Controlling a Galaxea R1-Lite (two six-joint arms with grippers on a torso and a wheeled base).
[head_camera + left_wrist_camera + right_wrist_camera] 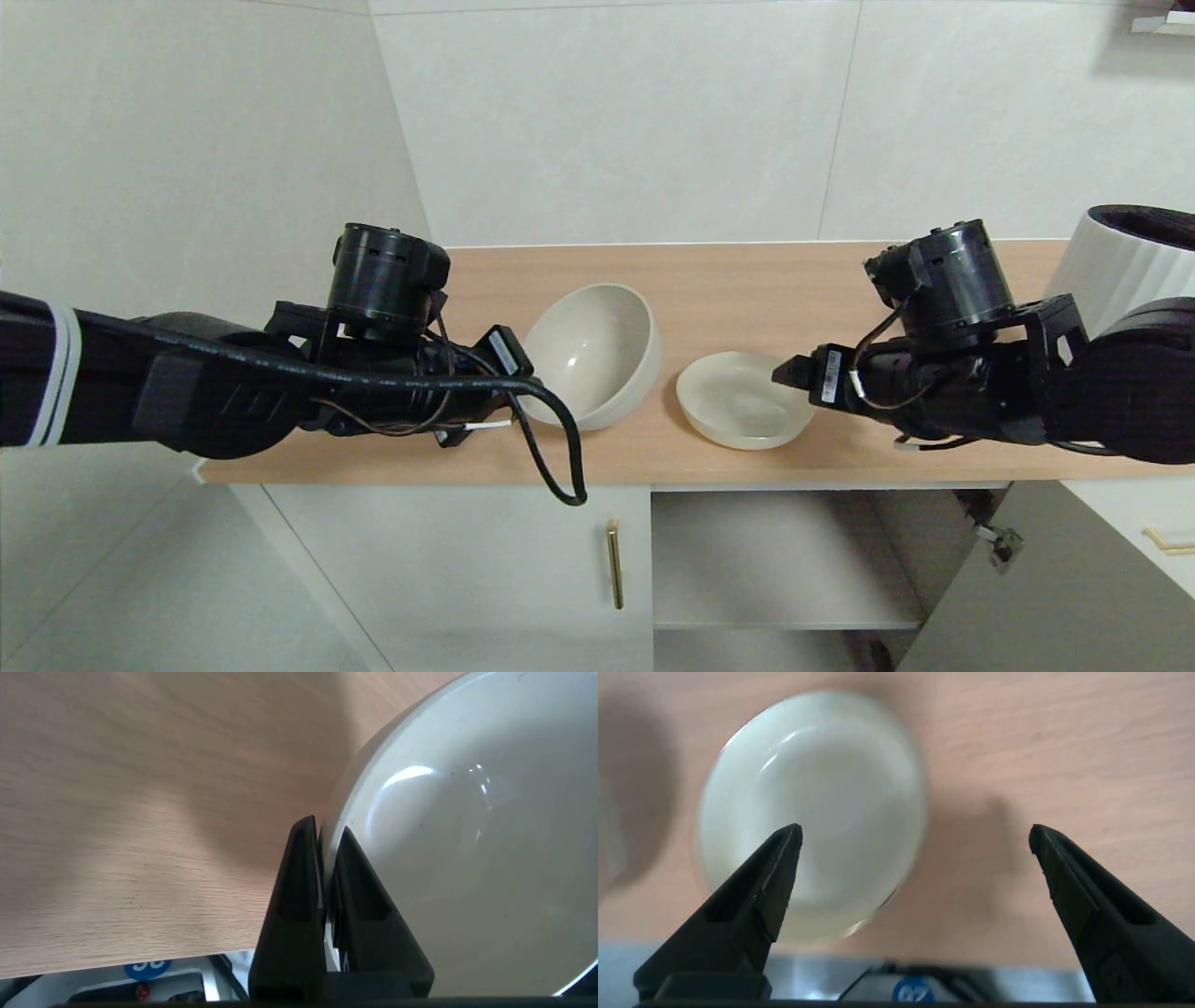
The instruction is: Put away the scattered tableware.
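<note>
A large beige bowl (597, 350) stands tilted on the wooden counter (747, 280), its opening turned toward my left arm. My left gripper (525, 378) is shut on the bowl's near rim; in the left wrist view its fingers (301, 868) pinch the rim of the bowl (467, 859). To the bowl's right lies a small shallow pale dish (742, 401). My right gripper (787, 373) hovers open over the dish's right edge. In the right wrist view that gripper (915, 849) straddles the dish (813, 812), with nothing between its fingers.
A white ribbed container (1125, 257) stands at the counter's right end. Below the counter, a cabinet compartment (775, 560) is open with its door (1055, 579) swung out to the right. The closed door to its left has a gold handle (613, 565). Tiled walls close off the back and left.
</note>
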